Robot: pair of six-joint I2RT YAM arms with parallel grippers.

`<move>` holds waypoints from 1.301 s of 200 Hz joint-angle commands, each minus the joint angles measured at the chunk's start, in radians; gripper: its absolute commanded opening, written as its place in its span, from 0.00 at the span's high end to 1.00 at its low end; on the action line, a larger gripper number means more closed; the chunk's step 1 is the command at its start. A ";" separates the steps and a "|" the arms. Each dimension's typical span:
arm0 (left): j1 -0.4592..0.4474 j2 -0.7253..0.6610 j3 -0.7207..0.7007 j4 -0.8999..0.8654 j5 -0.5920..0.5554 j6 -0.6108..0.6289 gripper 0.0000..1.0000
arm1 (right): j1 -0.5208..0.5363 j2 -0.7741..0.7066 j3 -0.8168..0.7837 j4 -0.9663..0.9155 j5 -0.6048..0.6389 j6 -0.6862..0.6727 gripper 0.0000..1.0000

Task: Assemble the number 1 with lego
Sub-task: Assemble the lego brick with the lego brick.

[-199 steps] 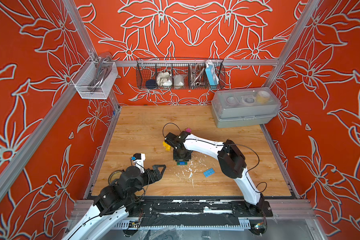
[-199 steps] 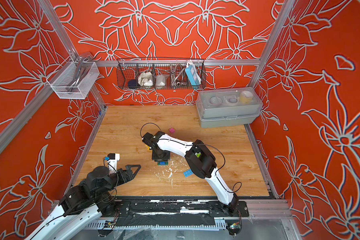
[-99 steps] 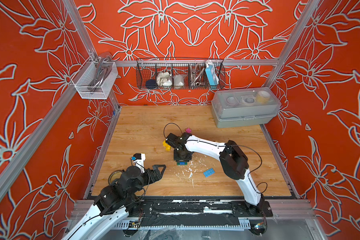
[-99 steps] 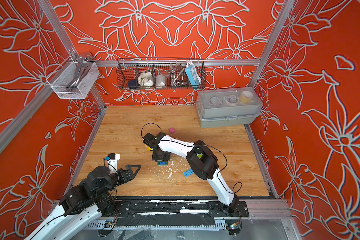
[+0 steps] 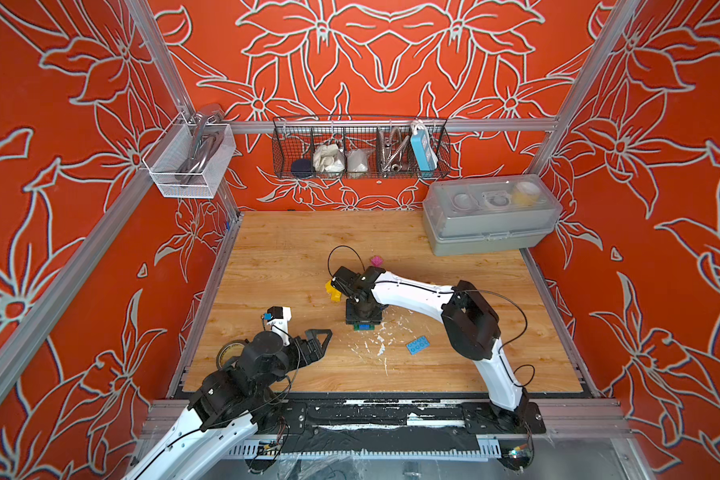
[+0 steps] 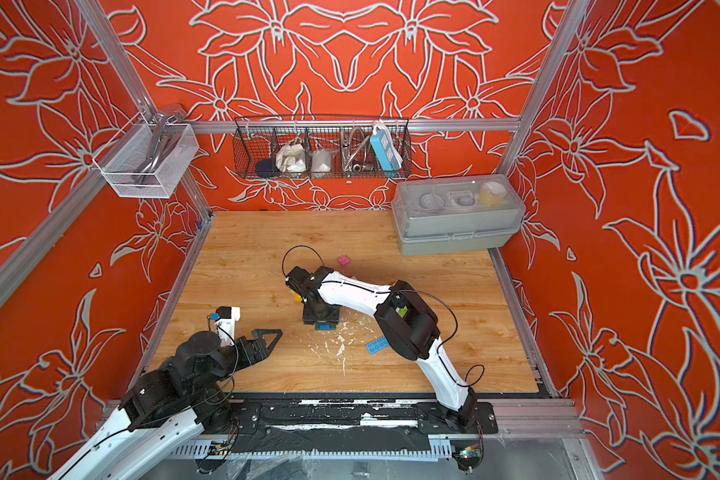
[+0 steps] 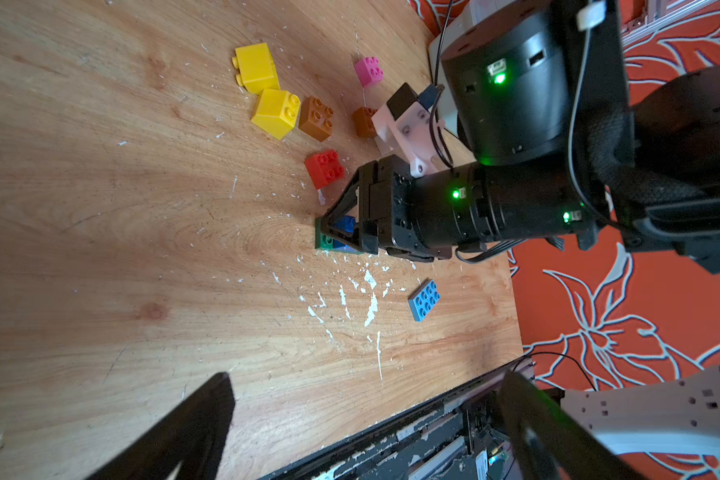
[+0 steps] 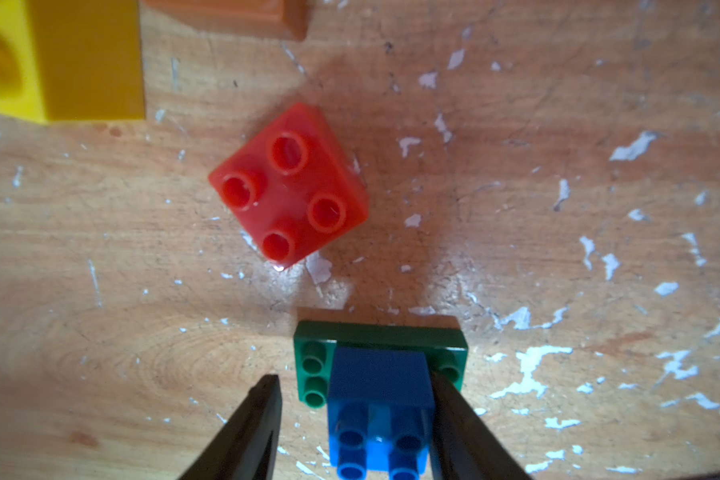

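Right pincer [image 8: 352,378] straddles the build with its jaws parted and one finger clear of the brick, which reads as letting go. Left pincer [image 7: 368,374] gapes wide and empty, parked well apart above the worktop [image 7: 100,249]. Green plate [image 8: 379,334] lies flat as the base, with the blue brick [image 8: 377,382] seated on it. Red brick [image 8: 287,187] sits loose just beside, likely next.

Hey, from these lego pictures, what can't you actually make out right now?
Right wrist view: the yellow brick and brown brick run off the frame edge; the blue brick covers most of the green plate, so its length is unclear.
Both top views: the right gripper hides nearly all of that stack.
Left wrist view: the left gripper has its fingers blurred, too near the lens.
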 commanded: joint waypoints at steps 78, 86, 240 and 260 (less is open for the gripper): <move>0.005 0.004 -0.005 -0.022 -0.013 -0.007 0.00 | -0.005 -0.077 -0.064 -0.138 0.114 -0.049 0.36; 0.005 0.002 -0.007 -0.023 -0.013 -0.007 0.00 | -0.004 -0.087 -0.071 -0.136 0.119 -0.055 0.36; 0.006 0.041 -0.006 -0.001 -0.009 -0.006 0.00 | -0.057 -0.199 -0.178 -0.071 0.109 -0.142 0.39; 0.006 0.045 -0.006 0.000 -0.009 -0.006 0.00 | -0.057 -0.189 -0.191 -0.054 0.104 -0.142 0.40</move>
